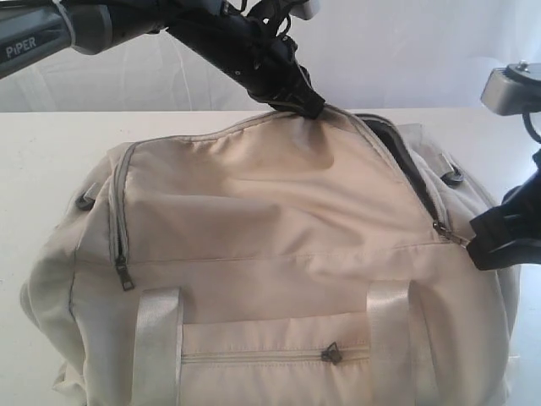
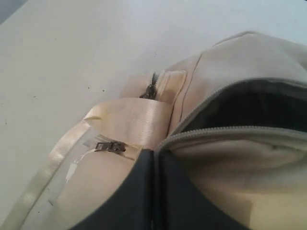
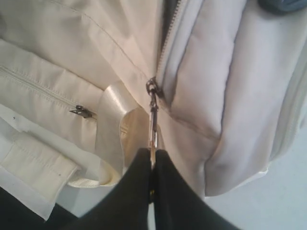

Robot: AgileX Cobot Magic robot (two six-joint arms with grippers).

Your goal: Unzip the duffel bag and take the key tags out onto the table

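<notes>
The beige duffel bag [image 1: 270, 254] fills the table [image 1: 51, 152]. Its top zipper is partly open at the back right, showing dark lining [image 2: 259, 105]. My left gripper [image 1: 308, 106] is shut on the bag's fabric edge by the zipper [image 2: 154, 155], holding the top up. My right gripper [image 1: 482, 241] is shut on the metal zipper pull [image 3: 152, 122] at the bag's right end, where the slider [image 1: 441, 230] sits. The key tags are hidden from every view.
A side pocket zipper [image 1: 123, 275] and a front pocket zipper [image 1: 331, 353] are closed. Pale webbing straps [image 1: 156, 338] hang down the front. A D-ring [image 1: 454, 177] sits at the right end. Bare white table lies behind the bag.
</notes>
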